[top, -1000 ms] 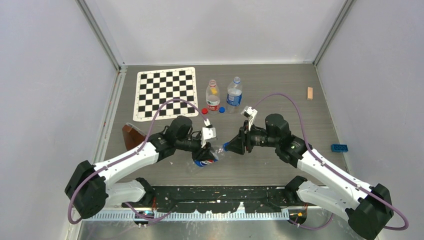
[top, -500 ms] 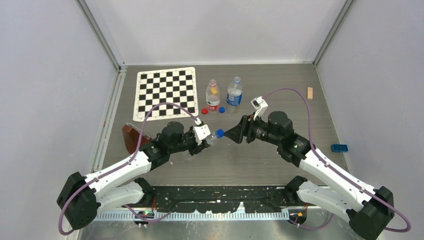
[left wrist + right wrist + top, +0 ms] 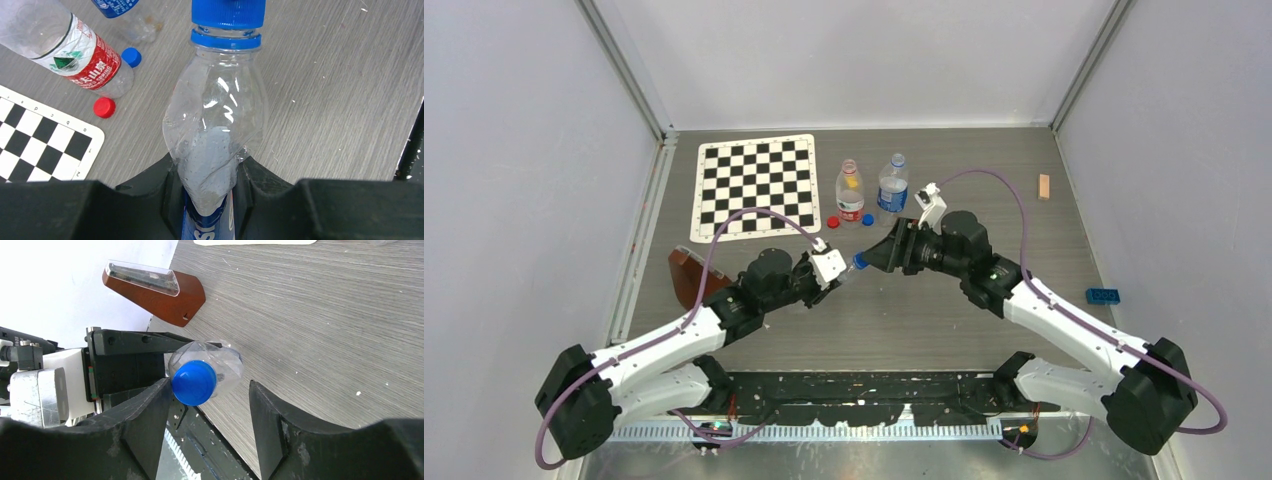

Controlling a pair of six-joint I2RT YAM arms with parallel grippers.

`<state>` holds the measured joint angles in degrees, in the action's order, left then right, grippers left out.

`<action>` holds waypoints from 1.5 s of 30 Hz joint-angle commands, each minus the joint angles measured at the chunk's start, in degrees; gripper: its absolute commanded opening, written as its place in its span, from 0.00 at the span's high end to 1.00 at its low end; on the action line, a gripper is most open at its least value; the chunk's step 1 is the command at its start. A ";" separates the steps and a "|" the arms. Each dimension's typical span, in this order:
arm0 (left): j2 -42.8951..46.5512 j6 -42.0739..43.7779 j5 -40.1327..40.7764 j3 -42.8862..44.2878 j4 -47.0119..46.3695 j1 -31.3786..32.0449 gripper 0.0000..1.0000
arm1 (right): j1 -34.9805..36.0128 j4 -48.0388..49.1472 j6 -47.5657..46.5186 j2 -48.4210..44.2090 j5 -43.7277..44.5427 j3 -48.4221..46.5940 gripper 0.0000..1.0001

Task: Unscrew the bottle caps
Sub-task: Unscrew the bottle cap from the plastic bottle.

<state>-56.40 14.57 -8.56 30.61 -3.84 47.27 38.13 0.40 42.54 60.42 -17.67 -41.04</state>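
My left gripper [image 3: 834,276] is shut on a clear bottle with a blue label [image 3: 215,115] and holds it tilted above the table, neck pointing away. Its blue cap [image 3: 228,12] is on the neck. My right gripper [image 3: 876,258] is open, its jaws standing either side of that cap [image 3: 194,382], which lies close against one fingertip [image 3: 162,390]. A red-labelled bottle [image 3: 850,196] and a blue-labelled bottle [image 3: 892,190] stand at the back. A loose red cap [image 3: 833,222] and a loose blue cap [image 3: 867,219] lie in front of them.
A checkerboard mat [image 3: 754,185] lies at the back left. A brown wedge with a clear face [image 3: 692,272] sits left of my left arm. A blue brick [image 3: 1103,295] lies at the right edge and a small yellow block [image 3: 1044,186] at the back right.
My left gripper has carried the bottle up and back, away from the near edge. My right gripper has moved back and left, following the cap, and its open jaws now flank it.
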 commanded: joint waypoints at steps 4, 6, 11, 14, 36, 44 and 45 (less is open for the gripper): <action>0.67 1.25 1.26 0.05 -4.68 0.62 1.00 | 0.08 5.29 2.04 1.16 -1.31 -3.08 0.37; 0.58 1.34 1.34 -0.02 -4.86 0.73 1.00 | 0.08 5.53 2.16 1.73 -1.43 -3.14 0.38; 0.30 1.38 1.78 0.14 -4.82 0.81 1.00 | 0.10 6.22 2.56 2.63 -2.40 -3.31 0.41; 0.16 1.35 2.04 0.04 -5.04 0.81 1.00 | 0.09 6.15 2.39 2.99 -3.06 -3.43 0.50; -0.83 0.02 1.92 0.62 -3.35 0.90 1.00 | 0.08 2.00 -2.80 1.63 -3.12 -3.28 0.45; -0.85 0.02 2.43 0.46 -3.28 0.90 1.00 | 0.05 1.75 -2.86 1.25 -3.11 -3.17 0.46; -0.78 0.02 2.33 0.43 -3.28 0.90 1.00 | 0.07 1.81 -2.88 1.31 -3.30 -3.17 0.48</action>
<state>-57.49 15.20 -6.61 30.50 -4.60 47.94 38.09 1.10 40.66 63.37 -21.47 -42.24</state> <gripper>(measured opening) 0.337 0.546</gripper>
